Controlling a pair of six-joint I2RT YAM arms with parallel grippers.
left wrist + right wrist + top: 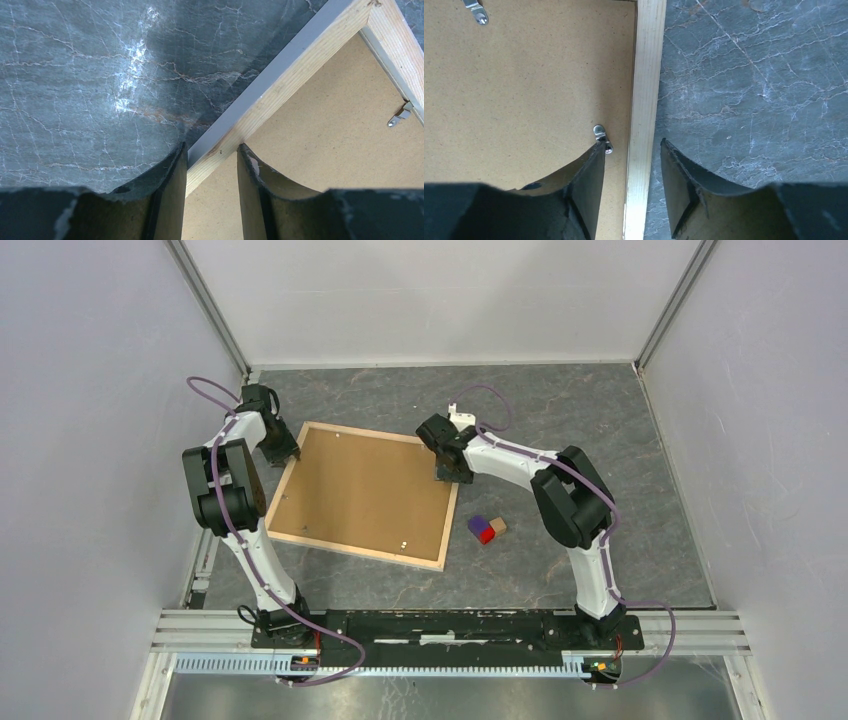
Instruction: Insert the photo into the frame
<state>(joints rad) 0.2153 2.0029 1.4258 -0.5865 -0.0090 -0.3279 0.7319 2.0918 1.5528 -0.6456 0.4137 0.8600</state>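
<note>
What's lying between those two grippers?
In the top view, the frame, back up with its brown backing board, fills the stretch between the left gripper and the right gripper.

The front of the frame (355, 550) faces down, so I cannot see it. Both wrist views cut the frame off

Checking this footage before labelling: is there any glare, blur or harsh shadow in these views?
Top external: even light, soft shadows, nothing washed out. Left wrist: a white glare patch on the table beside the frame, otherwise sharp. Right wrist: no strong glare, the metal clip is crisp.
</note>
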